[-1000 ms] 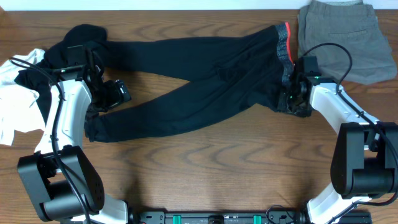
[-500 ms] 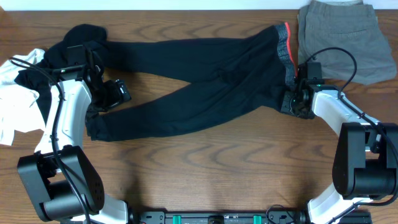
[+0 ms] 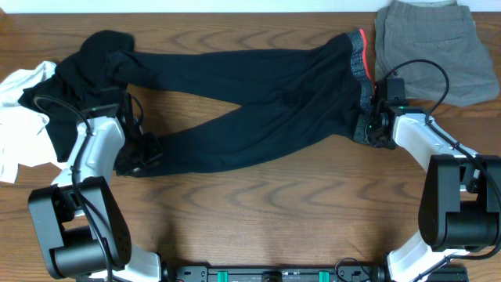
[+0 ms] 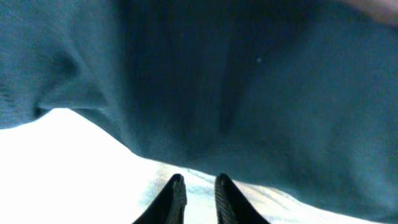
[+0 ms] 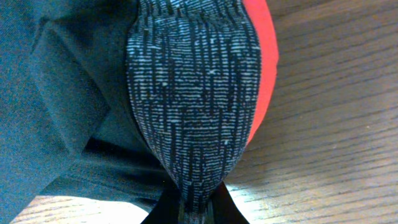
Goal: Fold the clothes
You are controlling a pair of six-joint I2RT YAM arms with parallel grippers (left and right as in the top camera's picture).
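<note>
Table: bare brown wood [image 3: 274, 211] fills the nearest strip, in front of everything else.
Left gripper: the left gripper [image 3: 145, 153] sits at the hem end of the nearer trouser leg, black on black from overhead, so its outline is hard to pick out there.
Left fingers: in the wrist view the two fingertips [image 4: 177, 198] stand pressed nearly together with only a bright sliver between them and no cloth in the gap. Dark fabric hangs just beyond, blurred.
Right gripper: the right gripper [image 3: 374, 128] is at the near end of the waistband, and the bunched cloth hides its tips from above.
Right fingers: the wrist view cuts them off at the bottom edge. What shows is clamped together on a fold of the grey-flecked waistband [image 5: 193, 99], with the coral-red edge to one side.
Trousers: the trousers [image 3: 258, 102] lie flat across the middle of the table, waist on the right and the two legs splaying apart toward the left.
Black garment: a black garment [image 3: 98, 55] is heaped at the far left. Whether it touches the farther leg's end cannot be told.
T-shirt: a crumpled white T-shirt [image 3: 19, 117] is cut off by the left edge, and no print can be made out.
Shorts: grey-khaki shorts [image 3: 427, 47] lie at the far right, just beside the waistband, their top cropped by the frame.
</note>
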